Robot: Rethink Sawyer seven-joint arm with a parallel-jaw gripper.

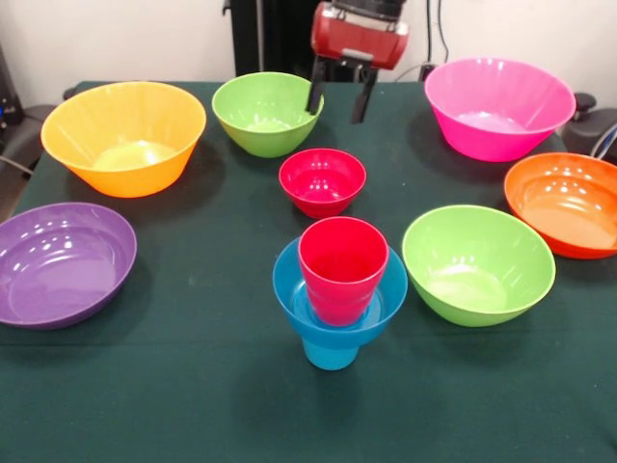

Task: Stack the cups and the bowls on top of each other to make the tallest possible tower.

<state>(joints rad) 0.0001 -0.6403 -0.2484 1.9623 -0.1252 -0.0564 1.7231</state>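
The tower stands at the front middle of the table: a sky-blue cup (pixel 330 353) at the bottom, a small blue bowl (pixel 381 289) on it, and a red cup (pixel 342 270) upright in the bowl. A small red bowl (pixel 322 180) sits just behind it. My gripper (pixel 340 96) hangs open and empty at the far side, above the table between the far lime green bowl (pixel 266 113) and the pink bowl (pixel 498 107), well behind the tower.
A yellow-orange bowl (pixel 124 137) is at the far left and a purple bowl (pixel 62 263) at the near left. A second lime green bowl (pixel 477 263) sits right of the tower. An orange bowl (pixel 569 203) is at the right edge.
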